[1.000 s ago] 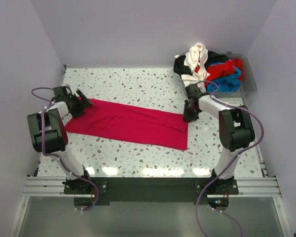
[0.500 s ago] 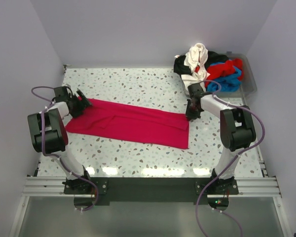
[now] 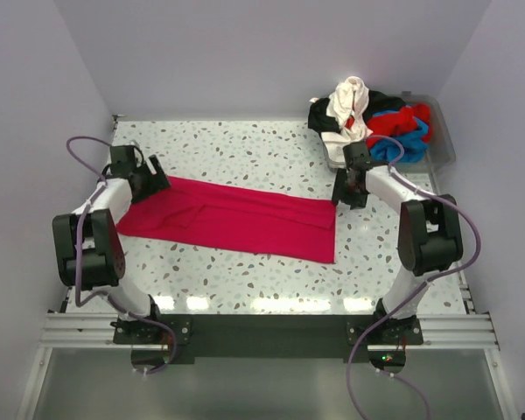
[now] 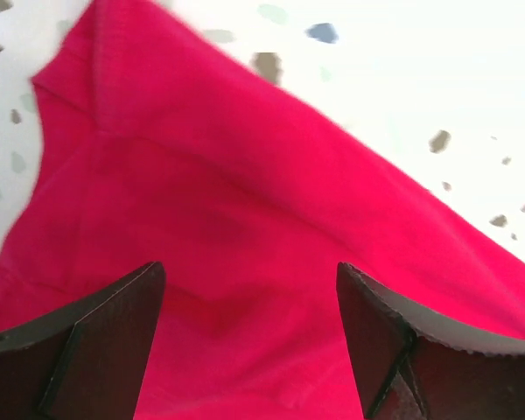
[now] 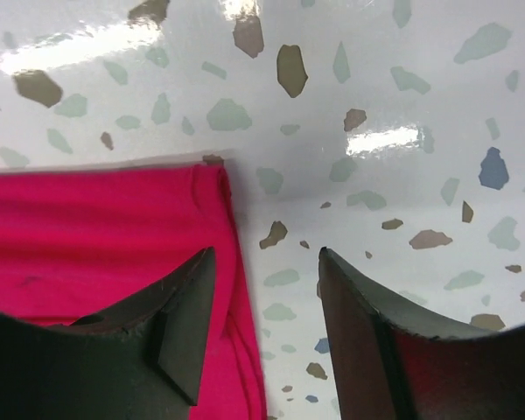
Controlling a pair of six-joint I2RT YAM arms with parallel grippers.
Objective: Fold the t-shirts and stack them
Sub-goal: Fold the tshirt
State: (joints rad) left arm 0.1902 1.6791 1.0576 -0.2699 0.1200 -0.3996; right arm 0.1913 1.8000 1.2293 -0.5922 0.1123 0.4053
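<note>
Crimson t-shirt (image 3: 232,219) flat, left pincer (image 4: 249,267) spread above, right pincer (image 5: 267,251) parted alongside

You see a white table (image 3: 245,149) with small grey and brown speckles; its glossy surface shows bright reflections near the front edge. At its far right corner stands a clear grey plastic bin (image 3: 446,144). Pale lilac walls (image 3: 245,52) close three sides. Along the near edge runs a metal rail (image 3: 262,331).
</note>
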